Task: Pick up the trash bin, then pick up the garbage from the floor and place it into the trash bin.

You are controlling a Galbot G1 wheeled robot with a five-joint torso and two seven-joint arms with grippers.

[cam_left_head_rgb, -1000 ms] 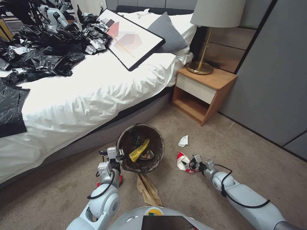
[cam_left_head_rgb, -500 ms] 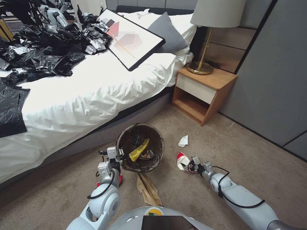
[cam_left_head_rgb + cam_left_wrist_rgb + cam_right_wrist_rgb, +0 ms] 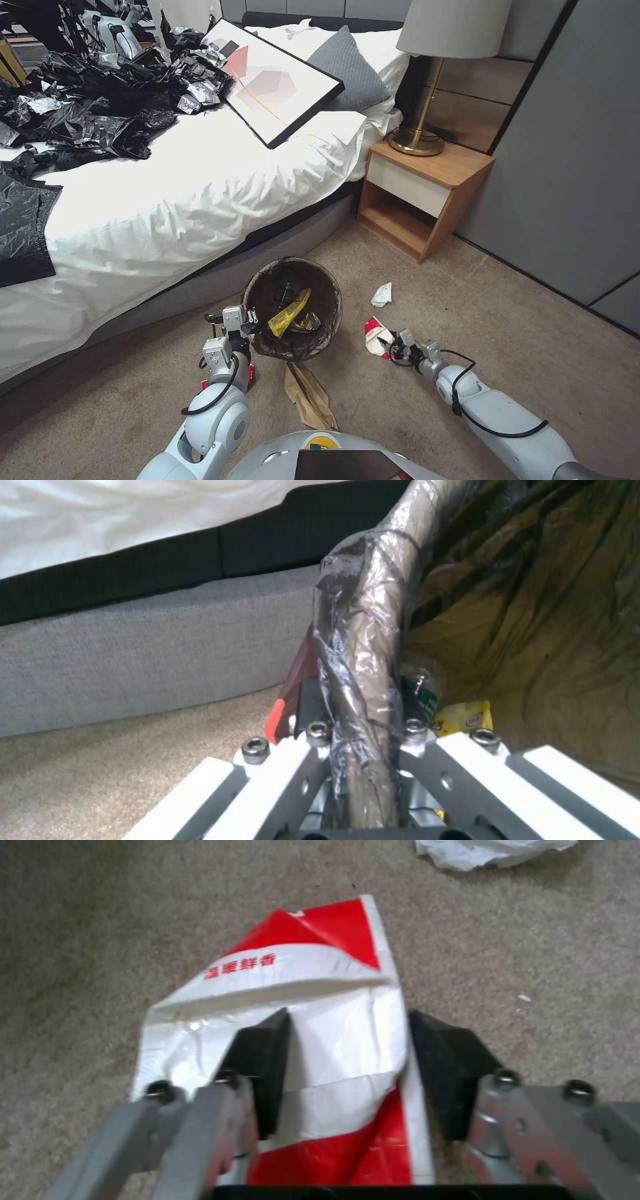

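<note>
Sliding a touch nearer the bin since a moment ago, the red-and-white packet (image 3: 375, 335) goes along with the right gripper (image 3: 393, 348), which has come down toward the carpet. From the right wrist camera the dark pads (image 3: 263, 1065) sit either side of the packet (image 3: 320, 1040) with a gap on one flank, so I'd call the jaws spread, not yet biting, though that angle is hard to judge. Risk here: thin film, flat on carpet (image 3: 533, 333), and the pads may close on a single corner or skate over it. Across from it, the left gripper (image 3: 248, 327) is pinching the trash bin (image 3: 293, 307) by its bagged rim (image 3: 363, 645), with a yellow wrapper (image 3: 288, 320) already inside. That grip is on slippery liner; a jolt could tip the bin. Room is fair: open carpet to the right, the bed base (image 3: 220, 277) close behind the bin, a white scrap (image 3: 382, 294) and brown paper bag (image 3: 308, 397) lying nearby.
</note>
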